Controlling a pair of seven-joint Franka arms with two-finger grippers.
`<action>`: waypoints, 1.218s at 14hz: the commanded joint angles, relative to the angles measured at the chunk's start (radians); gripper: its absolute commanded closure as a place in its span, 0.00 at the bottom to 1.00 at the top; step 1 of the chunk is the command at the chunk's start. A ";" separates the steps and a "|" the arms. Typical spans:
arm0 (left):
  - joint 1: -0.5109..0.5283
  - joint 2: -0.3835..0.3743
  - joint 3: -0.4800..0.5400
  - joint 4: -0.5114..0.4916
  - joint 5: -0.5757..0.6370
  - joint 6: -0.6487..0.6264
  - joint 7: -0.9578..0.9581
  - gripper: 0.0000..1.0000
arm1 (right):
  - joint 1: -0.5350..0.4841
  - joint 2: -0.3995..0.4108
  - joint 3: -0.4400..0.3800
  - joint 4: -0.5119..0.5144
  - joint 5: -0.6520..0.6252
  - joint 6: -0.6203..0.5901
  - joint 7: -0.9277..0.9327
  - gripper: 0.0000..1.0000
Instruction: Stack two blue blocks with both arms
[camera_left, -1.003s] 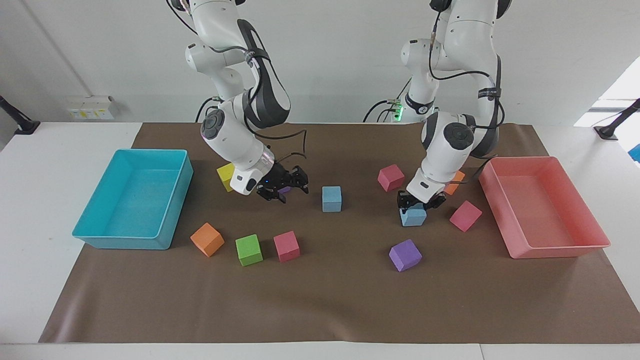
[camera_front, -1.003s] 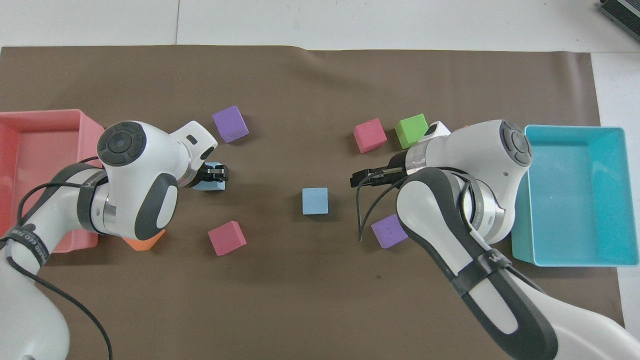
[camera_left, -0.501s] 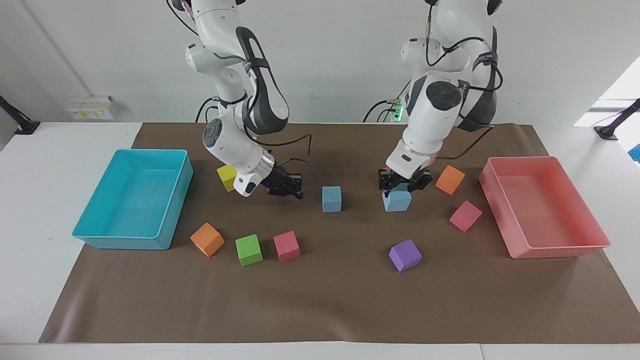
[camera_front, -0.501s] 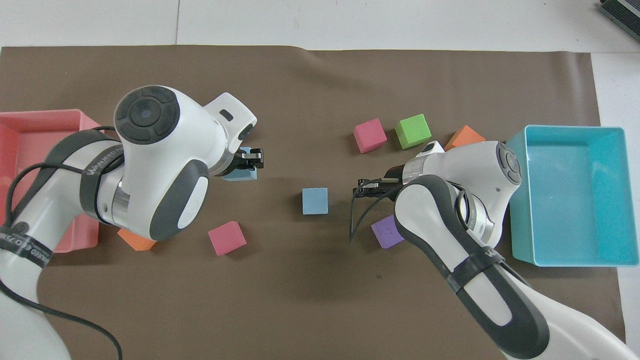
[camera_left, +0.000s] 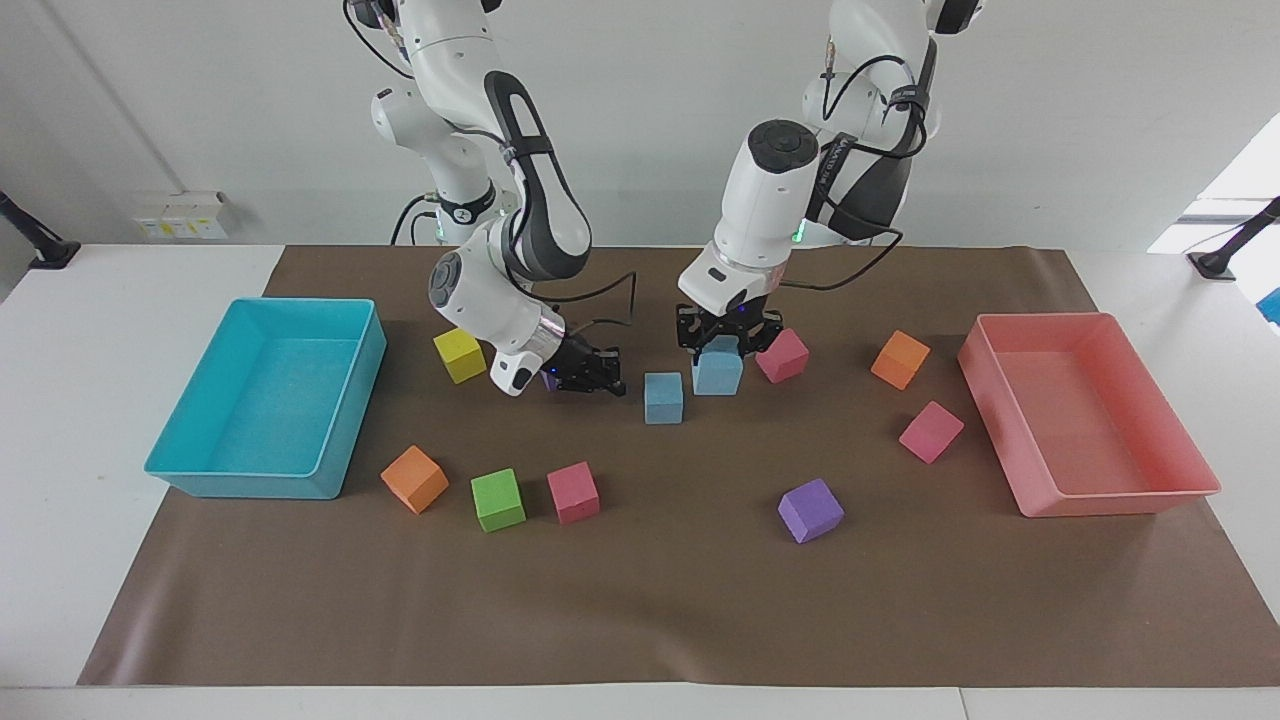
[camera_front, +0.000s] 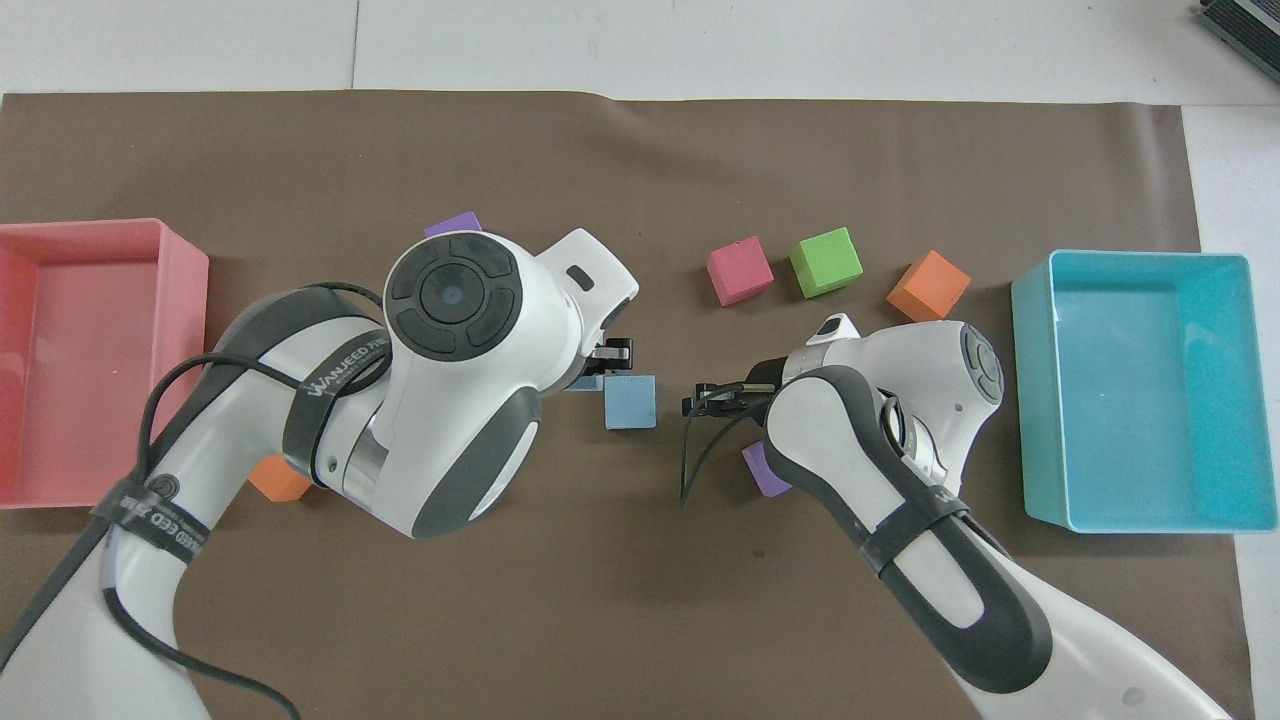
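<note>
carried blue block arrives beside the resting one

since the earlier frame the left arm has swung from the pink tray's end toward frame centre in the facing view, bringing its cube along; the right arm has crept a little toward centre too.

left gripper (camera_left: 722, 340) is clamped on the carried blue block (camera_left: 718, 372), gripping its top from above. block hangs just beside the resting blue block (camera_left: 663, 397), at centre of the facing frame, not yet over it. in the overhead view only a sliver of the carried cube shows under the wrist; resting cube (camera_front: 630, 402) sits mid-frame.

right gripper (camera_left: 590, 382) has fingertips together, holding nothing, low over the mat just beside the resting block, toward the turquoise tray (camera_left: 210, 470).

handling, judged: cubes look foam-like, so light, slightly squashy, matte and grippy. flat parallel side faces are the place to hold. a light base cube probably shifts if nudged; the empty gripper could steady it.
</note>
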 joint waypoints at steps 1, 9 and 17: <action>-0.026 0.018 0.011 0.030 -0.009 -0.016 -0.026 1.00 | -0.008 -0.007 0.005 -0.043 0.121 0.016 -0.101 1.00; -0.067 0.048 0.011 0.026 -0.011 -0.026 -0.072 1.00 | -0.014 -0.001 0.005 -0.050 0.181 0.011 -0.147 1.00; -0.096 0.097 0.011 0.029 -0.017 -0.006 -0.121 1.00 | -0.012 -0.002 0.005 -0.050 0.192 0.014 -0.150 1.00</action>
